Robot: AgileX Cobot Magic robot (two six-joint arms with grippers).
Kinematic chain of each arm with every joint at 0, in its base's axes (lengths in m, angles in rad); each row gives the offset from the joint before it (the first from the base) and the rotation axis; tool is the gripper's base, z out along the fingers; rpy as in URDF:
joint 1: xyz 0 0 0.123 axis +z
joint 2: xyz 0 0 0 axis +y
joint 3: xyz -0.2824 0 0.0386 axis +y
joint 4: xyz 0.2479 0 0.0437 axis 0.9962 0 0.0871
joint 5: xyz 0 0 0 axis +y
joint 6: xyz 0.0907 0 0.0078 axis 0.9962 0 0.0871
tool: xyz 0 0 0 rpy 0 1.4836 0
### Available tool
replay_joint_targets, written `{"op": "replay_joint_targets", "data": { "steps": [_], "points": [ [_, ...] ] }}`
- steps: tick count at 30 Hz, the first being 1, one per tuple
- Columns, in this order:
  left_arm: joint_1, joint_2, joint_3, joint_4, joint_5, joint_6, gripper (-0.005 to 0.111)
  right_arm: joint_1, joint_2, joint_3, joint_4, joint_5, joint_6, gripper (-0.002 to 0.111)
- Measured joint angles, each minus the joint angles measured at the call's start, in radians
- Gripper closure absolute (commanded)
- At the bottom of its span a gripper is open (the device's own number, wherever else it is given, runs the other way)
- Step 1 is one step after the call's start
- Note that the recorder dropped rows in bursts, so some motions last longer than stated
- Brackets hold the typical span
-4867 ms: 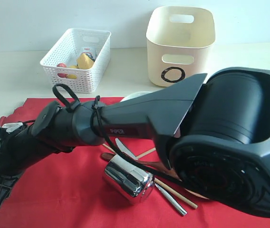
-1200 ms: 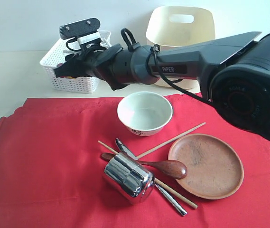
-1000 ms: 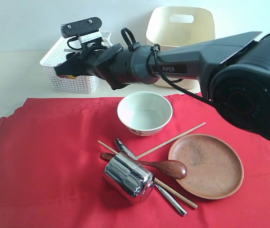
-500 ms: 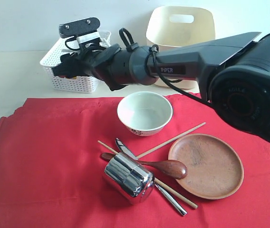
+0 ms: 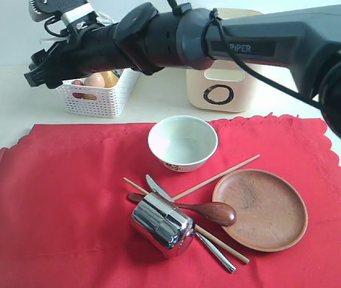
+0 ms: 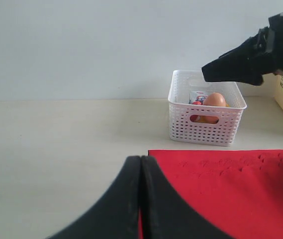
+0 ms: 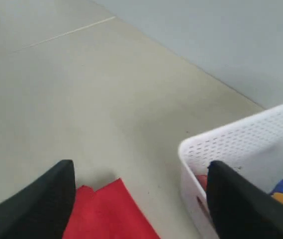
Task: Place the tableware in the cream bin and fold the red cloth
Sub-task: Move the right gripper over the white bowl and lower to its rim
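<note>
Jaws on the right gripper (image 7: 141, 169) stand wide apart with nothing between them. It hangs in the air above the pale table (image 5: 8, 102), just off the outer end of the white lattice basket (image 5: 98, 96), where an egg (image 5: 94, 80) sits on top of other food. The left gripper (image 6: 140, 162) is well above the table by the edge of the red cloth (image 5: 68, 210), its two fingers pressed together and holding nothing. The cloth lies spread flat and unfolded, and all the tableware rests on it. The pale green-white bowl (image 5: 182, 143) stands upright near the far edge. The round brown plate (image 5: 260, 210) lies toward the right. The shiny steel cup (image 5: 161, 225) seems to lie on its side over the metal knife (image 5: 215, 252) and one of the thin wooden chopsticks (image 5: 218, 175), which cross each other. The dark wooden spoon (image 5: 209, 211) has its head at the plate's rim. The cream bin (image 5: 224, 90) stands beyond the cloth, right of the basket, half hidden behind the right arm.
</note>
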Motion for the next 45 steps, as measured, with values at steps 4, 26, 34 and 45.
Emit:
{"op": "replay_joint_targets", "data": {
  "steps": [4, 26, 34, 45],
  "points": [
    [0.000, 0.000, 0.000, 0.000, 0.000, 0.000, 0.107, -0.004, -0.050, 0.000, -0.310, 0.110, 0.229, 0.038],
    [0.000, 0.000, 0.000, 0.000, 0.000, 0.000, 0.107, -0.191, -0.136, 0.000, -0.984, 0.877, 0.676, 0.038],
    [0.000, 0.000, 0.000, 0.000, 0.000, 0.000, 0.107, -0.278, -0.137, 0.000, -0.961, 0.972, 0.674, 0.038],
    [0.000, 0.000, 0.000, 0.000, 0.000, 0.000, 0.107, -0.370, -0.138, 0.032, -0.822, 0.980, 0.618, 0.038]
  ]
}}
